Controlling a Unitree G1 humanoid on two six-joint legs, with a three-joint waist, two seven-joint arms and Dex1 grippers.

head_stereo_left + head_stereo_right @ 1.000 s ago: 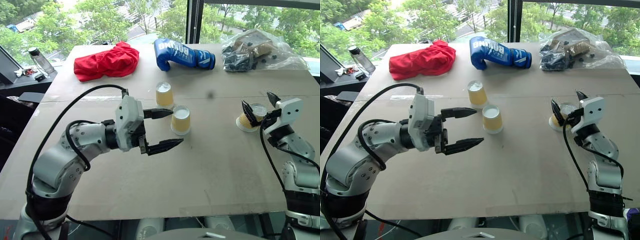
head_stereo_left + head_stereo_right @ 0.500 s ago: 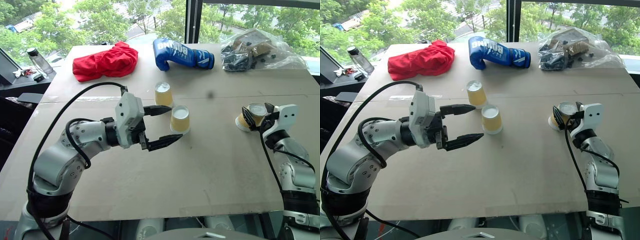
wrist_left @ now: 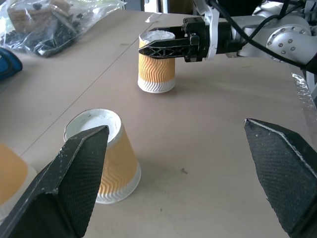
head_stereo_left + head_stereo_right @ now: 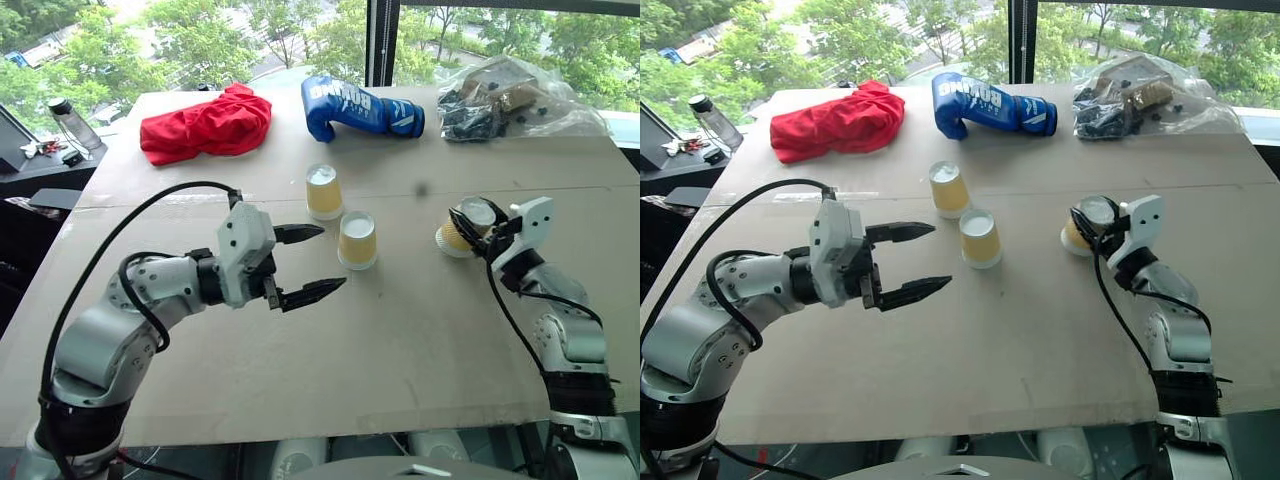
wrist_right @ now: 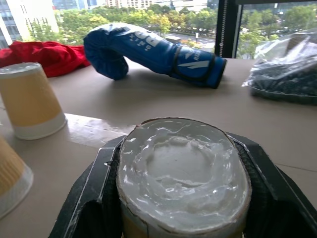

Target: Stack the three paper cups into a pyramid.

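The three paper cups stood inverted mid-table: two [image 4: 325,191] [image 4: 358,239] close together, the third [image 4: 462,226] well apart, clamped and squeezed in the right gripper [image 4: 478,224]. The left gripper [image 4: 308,262], jaws wide apart, hovered beside the pair over bare table [image 4: 400,330].

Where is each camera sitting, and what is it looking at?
Left eye: on the head, looking down over the table; left gripper open, right gripper shut on a cup.
Right eye: beside it, same scene; both arms show.
Left wrist: on the left arm, looking past its own fingers across the table at the right gripper gripping that cup.
Right wrist: on the right arm, looking over the gripped cup toward the glove.
Shared: both wrist views show the held cup.
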